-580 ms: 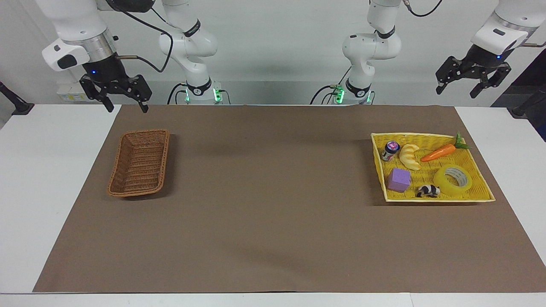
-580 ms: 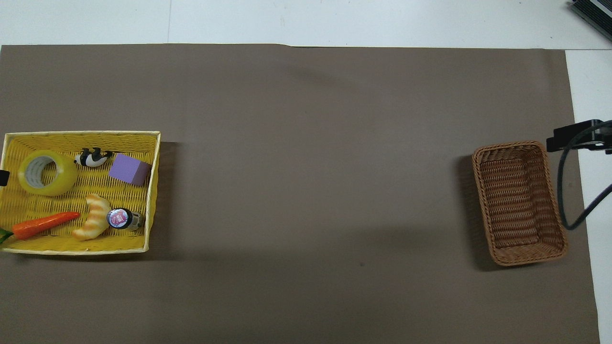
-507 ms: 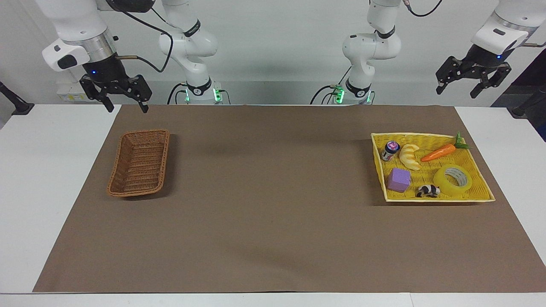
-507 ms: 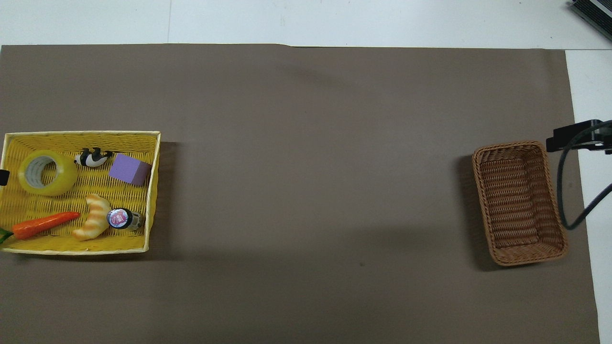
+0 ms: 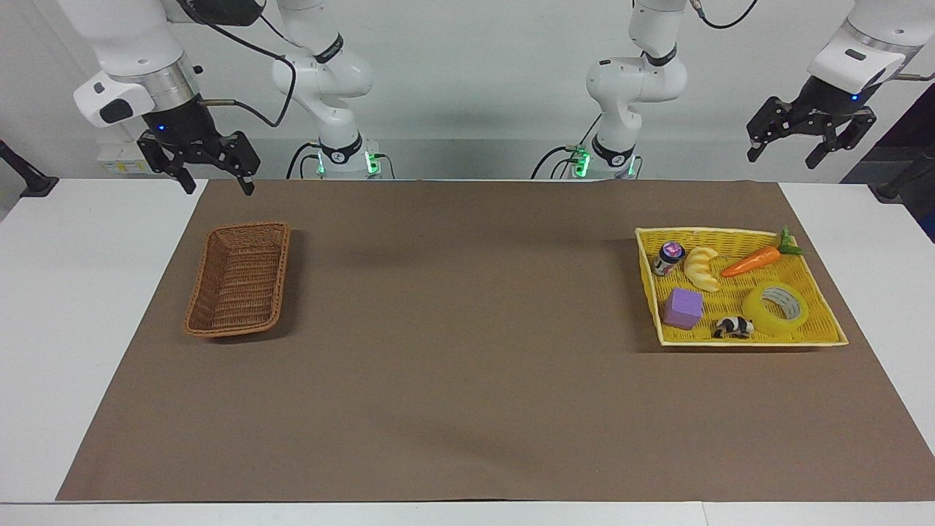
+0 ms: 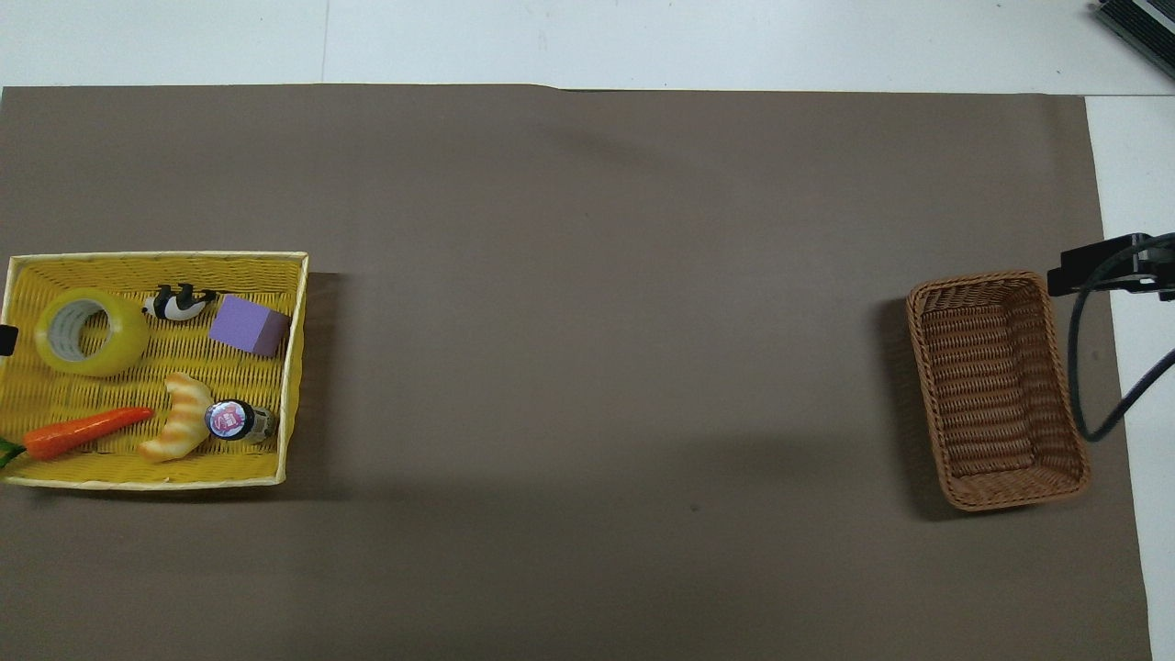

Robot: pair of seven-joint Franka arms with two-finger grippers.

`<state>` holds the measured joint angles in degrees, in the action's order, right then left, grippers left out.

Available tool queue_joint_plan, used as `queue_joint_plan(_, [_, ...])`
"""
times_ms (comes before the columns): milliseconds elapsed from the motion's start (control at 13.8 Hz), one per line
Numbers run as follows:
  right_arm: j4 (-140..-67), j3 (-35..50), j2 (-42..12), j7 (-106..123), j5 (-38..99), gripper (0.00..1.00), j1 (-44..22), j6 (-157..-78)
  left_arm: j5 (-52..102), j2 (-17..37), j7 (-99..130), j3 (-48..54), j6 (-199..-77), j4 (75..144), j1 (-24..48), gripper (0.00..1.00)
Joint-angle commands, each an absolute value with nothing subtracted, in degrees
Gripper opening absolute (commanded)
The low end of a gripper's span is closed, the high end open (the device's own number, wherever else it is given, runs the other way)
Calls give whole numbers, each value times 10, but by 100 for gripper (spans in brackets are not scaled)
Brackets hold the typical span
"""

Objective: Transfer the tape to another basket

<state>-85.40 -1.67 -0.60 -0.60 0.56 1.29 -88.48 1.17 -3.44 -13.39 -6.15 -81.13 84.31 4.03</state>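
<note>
The tape point(image 5: 776, 308) point(image 6: 90, 332), a translucent yellow roll with a grey-white core, lies flat in the yellow woven basket point(image 5: 825, 310) point(image 6: 292, 367) at the left arm's end of the table. The brown wicker basket point(image 5: 237, 279) point(image 6: 996, 389) stands empty at the right arm's end. My left gripper point(image 5: 805, 146) hangs open in the air, over the table's edge nearest the robots, apart from the yellow basket. My right gripper point(image 5: 217, 180) hangs open in the air high above the table's edge by the brown basket. Neither holds anything.
The yellow basket also holds a carrot point(image 5: 752, 260), a croissant point(image 5: 701, 268), a small jar point(image 5: 668, 258), a purple cube point(image 5: 683, 307) and a small panda figure point(image 5: 733, 327). A brown mat point(image 5: 467, 351) covers the table between the baskets.
My grippers have not noticeably moved. Nothing on the table has moved.
</note>
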Motion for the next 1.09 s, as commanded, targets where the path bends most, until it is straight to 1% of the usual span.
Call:
queue_joint_plan(0, [-869, -17, 6, 1, 8, 100, 19, -889, 4, -31, -134, -67, -812, 833, 48, 100])
queue_joint_plan(507, [-878, -15, 11, 2, 13, 100, 18, -889, 4, -33, -131, -66, -805, 836, 50, 100])
queue_joint_plan(725, [-906, -15, 27, 6, 15, 100, 18, -897, 6, -34, -127, -66, -811, 838, 51, 100])
queue_joint_plan(1014, [-925, -14, 39, 7, 16, 100, 13, -899, 9, -47, -138, -69, -876, 893, 42, 100])
